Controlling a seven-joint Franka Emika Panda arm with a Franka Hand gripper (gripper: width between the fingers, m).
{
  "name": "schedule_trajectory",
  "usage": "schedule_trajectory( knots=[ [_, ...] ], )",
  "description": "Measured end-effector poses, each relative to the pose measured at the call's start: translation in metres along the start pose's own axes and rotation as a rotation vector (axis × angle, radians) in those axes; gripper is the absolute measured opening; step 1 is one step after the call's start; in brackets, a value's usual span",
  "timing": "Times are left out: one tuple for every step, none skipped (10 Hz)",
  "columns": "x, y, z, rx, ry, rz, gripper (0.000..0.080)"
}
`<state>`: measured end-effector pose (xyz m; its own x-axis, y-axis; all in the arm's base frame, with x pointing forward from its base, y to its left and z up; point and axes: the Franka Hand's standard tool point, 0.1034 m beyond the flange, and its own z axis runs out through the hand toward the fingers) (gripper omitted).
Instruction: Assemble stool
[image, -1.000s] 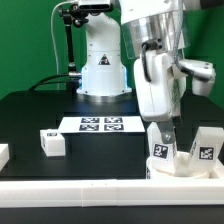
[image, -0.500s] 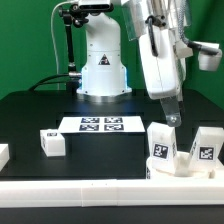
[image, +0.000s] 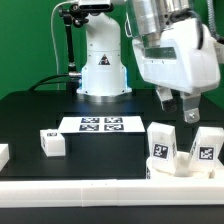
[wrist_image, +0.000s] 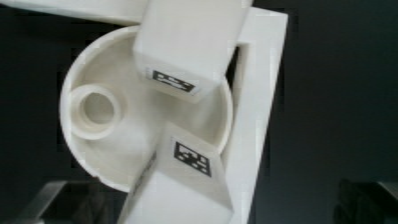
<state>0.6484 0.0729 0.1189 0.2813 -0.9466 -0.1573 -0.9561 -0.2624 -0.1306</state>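
At the exterior view's front right the stool's round seat (image: 182, 168) lies flat with two tagged legs standing on it, one (image: 161, 143) to the left and one (image: 207, 146) to the right. My gripper (image: 178, 110) hangs above them, open, with nothing between its fingers and touching neither leg. A third leg (image: 52, 143) lies loose at the front left. In the wrist view the seat (wrist_image: 103, 70) with its round hole (wrist_image: 93, 106) and the tagged legs (wrist_image: 187, 115) fill the picture; my fingertips are not clear there.
The marker board (image: 100, 124) lies flat mid-table before the arm's white base (image: 103, 70). A long white rail (image: 90, 190) runs along the front edge. A small white part (image: 3, 154) shows at the far left edge.
The gripper has let go of the left standing leg, opened, and risen up and toward the exterior view's right. Both legs stay standing on the seat.
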Motion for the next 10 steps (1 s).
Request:
schedule_trajectory(
  knots=[
    [-0.0029,-0.0007,-0.0001,-0.002,0.003,-0.072,0.0648],
    [-0.0013,-0.0001,0.0002,-0.002,0.003,-0.113,0.0648],
    [-0.0006,0.0,0.0001,-0.002,0.003,-0.202,0.0648],
    [-0.0007,0.0,0.0002,-0.002,0.003,-0.27,0.0648],
    [-0.0006,0.0003,0.0002,-0.006,0.006,-0.331,0.0648],
    [0.0,0.0012,-0.0001,-0.036,0.033,-0.506,0.0648],
    [-0.0012,0.0011,0.0,-0.055,0.051,-0.642,0.0648],
    [-0.0007,0.0011,-0.0003,-0.061,0.052,-0.727,0.0648],
    [-0.001,0.0005,-0.0013,-0.081,0.06,-0.859,0.0648],
    [-0.0018,0.0001,-0.0013,-0.089,0.062,-0.949,0.0648]
  ],
)
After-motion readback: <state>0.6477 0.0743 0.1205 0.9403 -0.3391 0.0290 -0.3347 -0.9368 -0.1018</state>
